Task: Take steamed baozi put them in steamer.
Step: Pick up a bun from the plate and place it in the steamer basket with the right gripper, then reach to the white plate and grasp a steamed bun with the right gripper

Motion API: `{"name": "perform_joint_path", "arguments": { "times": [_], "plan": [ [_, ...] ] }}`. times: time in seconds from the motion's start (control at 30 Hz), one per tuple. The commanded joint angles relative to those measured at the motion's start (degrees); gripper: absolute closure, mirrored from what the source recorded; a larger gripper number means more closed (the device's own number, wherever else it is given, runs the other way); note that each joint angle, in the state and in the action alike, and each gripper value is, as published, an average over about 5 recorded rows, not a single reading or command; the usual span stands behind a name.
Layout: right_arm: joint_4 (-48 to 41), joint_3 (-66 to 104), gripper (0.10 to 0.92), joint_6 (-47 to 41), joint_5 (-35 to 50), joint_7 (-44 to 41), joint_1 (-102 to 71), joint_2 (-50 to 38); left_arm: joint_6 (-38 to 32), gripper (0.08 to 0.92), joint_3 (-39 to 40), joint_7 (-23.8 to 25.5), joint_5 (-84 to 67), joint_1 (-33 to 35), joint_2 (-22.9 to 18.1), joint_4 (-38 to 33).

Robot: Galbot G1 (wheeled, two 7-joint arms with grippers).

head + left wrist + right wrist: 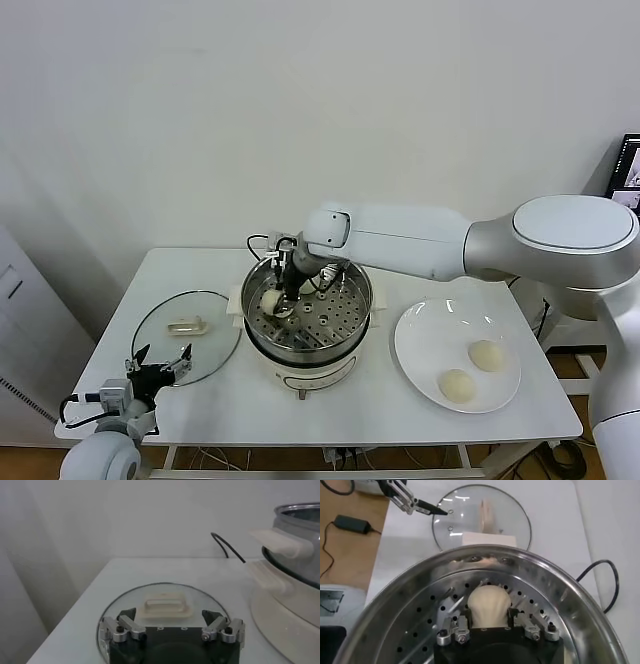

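Two steamed baozi [472, 371] sit on the white plate [420, 345] at the table's right side, one nearer the front edge, one just behind it, close but apart. Third bun [270, 301] lies inside the steamer [352, 300], on the perforated floor toward its left wall. Same bun in right wrist view [489, 603], pale dome with a pinched top.

Right gripper [287, 300] reaches down into the steel basket from the right, arm stretched across above the plate. Right wrist view: fingers [456, 628] stand on either side of the bun, jaws set about bun-wide, pads at its flanks. Cannot tell whether they press it or only bracket it.

Steamer: shiny basket on a white pot base [310, 375], centre of the white table [400, 420]; black cord [255, 241] trails behind it.

Left gripper [163, 367] parked low at the table's front-left corner, over the near rim of the glass lid [205, 345]. Left wrist view: its fingers [122, 628] spread wide, nothing between them; lid's cream handle [166, 604] just beyond, steamer side handle [280, 542] off to one side.
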Motion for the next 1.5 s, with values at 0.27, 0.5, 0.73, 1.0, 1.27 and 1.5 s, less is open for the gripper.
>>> {"name": "perform_joint_path", "arguments": {
  "times": [0.27, 0.5, 0.73, 1.0, 1.27, 1.5],
  "plan": [
    [3.56, 1.84, 0.286, -0.7, -0.61, -2.35, 4.64, -4.79, 0.02, 0.177, -0.17, 0.03, -0.07, 0.05, 0.03, -0.05],
    [11.02, -0.63, 0.204, 4.1, -8.76, -13.73, 14.28, -20.0, 0.49, 0.177, -0.49, -0.03, -0.05, 0.27, 0.0, -1.26],
    [17.17, -5.04, 0.203, 12.69, -21.27, -25.22, 20.34, -34.94, 0.72, 0.177, -0.56, -0.01, -0.03, 0.42, 0.19, -2.53],
    [21.59, -1.38, 0.203, 17.28, -33.44, -28.23, 11.48, -49.38, 0.41, 0.177, -0.92, 0.1, -0.02, 1.42, 0.18, -3.48],
    [18.5, 19.85, 0.203, 19.97, -46.19, -29.05, -13.78, -51.08, 0.32, 0.177, -1.21, 0.23, 0.32, 1.62, 0.08, -3.39],
    [16.59, 25.73, 0.203, 21.15, -47.35, -29.64, -22.04, -50.92, 0.34, 0.177, -1.44, 0.35, 0.4, 1.71, -0.07, -3.61]
  ]
}}
